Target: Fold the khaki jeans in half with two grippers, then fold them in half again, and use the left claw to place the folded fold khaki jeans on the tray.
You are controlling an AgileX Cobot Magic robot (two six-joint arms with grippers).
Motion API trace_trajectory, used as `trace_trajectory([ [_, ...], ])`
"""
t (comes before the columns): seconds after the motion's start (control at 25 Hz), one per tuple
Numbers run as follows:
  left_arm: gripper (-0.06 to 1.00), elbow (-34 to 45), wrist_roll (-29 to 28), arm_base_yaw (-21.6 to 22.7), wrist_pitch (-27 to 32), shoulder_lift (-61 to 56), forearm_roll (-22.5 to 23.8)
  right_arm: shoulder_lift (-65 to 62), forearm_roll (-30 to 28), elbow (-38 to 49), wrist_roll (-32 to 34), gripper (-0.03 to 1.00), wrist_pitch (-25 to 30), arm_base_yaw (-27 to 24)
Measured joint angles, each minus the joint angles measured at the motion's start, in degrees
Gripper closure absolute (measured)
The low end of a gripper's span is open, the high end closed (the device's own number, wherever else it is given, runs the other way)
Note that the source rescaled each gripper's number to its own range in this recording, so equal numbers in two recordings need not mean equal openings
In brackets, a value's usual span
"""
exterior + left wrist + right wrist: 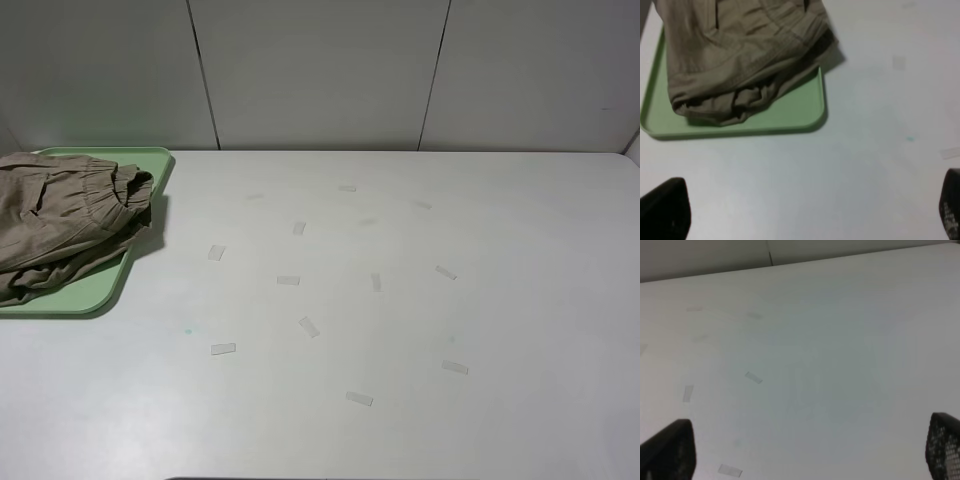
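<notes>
The knee-length khaki-tan cotton jeans [62, 218], folded into a loose bundle with the gathered elastic waistband uppermost, lie on the flat pale mint-green rectangular plastic tray [92, 292]. The bundle is wider than the tray: one folded edge overhangs the rim on the side toward the table centre, and a strip of bare tray floor shows on the side nearest the left claw.

The black two-pronged left claw [805, 212] hangs above the white table top [400, 330], just short of the tray's near rim. Its fingers [665, 210] stand at full spread, one at each edge of the wrist view, with nothing between them.

The black two-fingered right gripper [805, 452] is likewise fully spread and holds nothing. Beneath and ahead of it lies bare table carrying small translucent tape strips [754, 377]. The tray and the jeans are well apart from this gripper.
</notes>
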Motion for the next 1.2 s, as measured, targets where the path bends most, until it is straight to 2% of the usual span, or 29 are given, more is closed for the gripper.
trace_trajectory([
  [0.16, -0.05, 2.7, 0.1, -1.2, -0.6, -1.0, 0.1, 0.0, 0.0, 0.0, 0.0, -0.03, 0.0, 0.0],
  [0.44, -0.05, 2.9, -1.4, -5.9, -1.2, -1.0, 0.7, 0.0, 0.0, 0.0, 0.0, -0.03, 0.0, 0.0],
  [1.2, -0.05, 2.9, -2.1, -6.1, -1.2, -1.1, 0.9, 0.0, 0.0, 0.0, 0.0, -0.03, 0.0, 0.0],
])
